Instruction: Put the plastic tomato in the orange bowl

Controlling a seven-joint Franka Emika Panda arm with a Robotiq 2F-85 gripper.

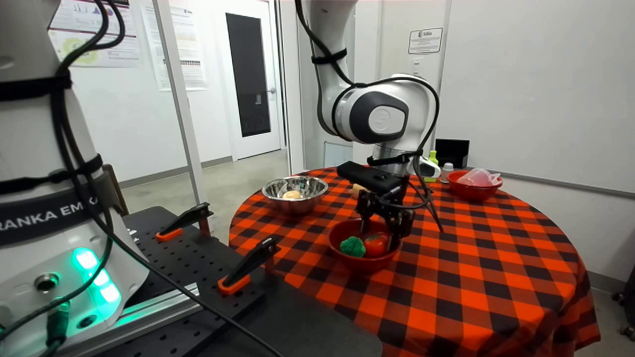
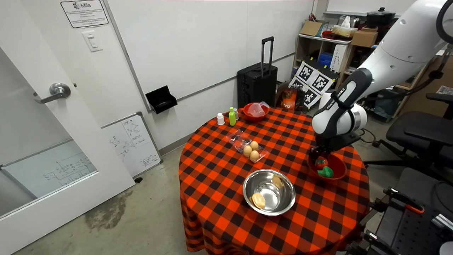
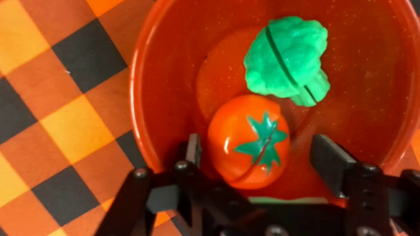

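Note:
The plastic tomato (image 3: 229, 141) is a glossy red-orange ball with a green leaf mark. It lies inside a round bowl (image 3: 135, 85) that looks orange-red in the wrist view and darker red in both exterior views (image 1: 367, 266) (image 2: 339, 170). The tomato also shows there (image 1: 375, 245) (image 2: 321, 162). My gripper (image 3: 259, 144) is open and points down into the bowl. Its fingers stand on either side of the tomato, with a narrow gap at the left and a wider one at the right. In an exterior view my gripper (image 1: 379, 235) partly hides the bowl's far side.
A green broccoli (image 3: 285, 55) lies beside the tomato. A pale green edge (image 3: 288, 199) shows behind the gripper. A metal bowl (image 2: 271, 199) holds beige pieces. Eggs (image 2: 254, 156), small bottles (image 2: 232, 117) and another red bowl (image 2: 252, 118) with clear pinkish plastic stand farther off.

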